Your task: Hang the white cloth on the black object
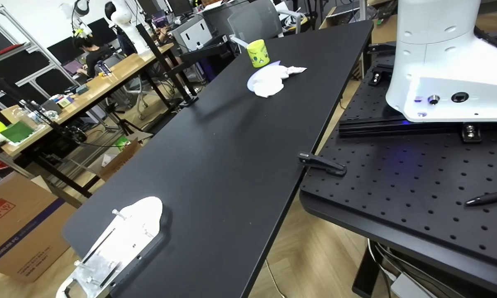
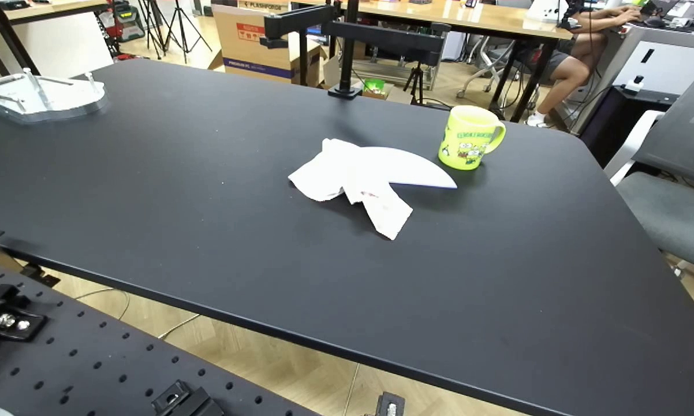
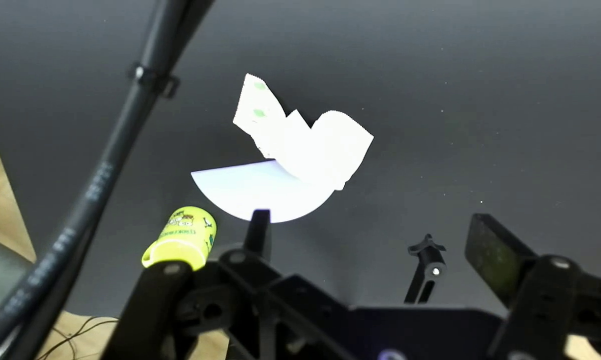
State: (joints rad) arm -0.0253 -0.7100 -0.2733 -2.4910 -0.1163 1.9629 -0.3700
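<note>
White cloth (image 3: 320, 150), probably light, soft and limp, lies crumpled; its bunched middle seems the best hold. The gripper (image 3: 370, 219) stands spread, empty.

In both exterior views, a wooden desk (image 2: 491, 20) stands past the far edge of the bench (image 2: 474, 289). A box (image 1: 33, 252) stands near one of its corners, a grey chair (image 2: 664, 214) by another. Pale floor (image 2: 254, 358) shows along the near edge, and the wall (image 1: 33, 14) is white.
</note>
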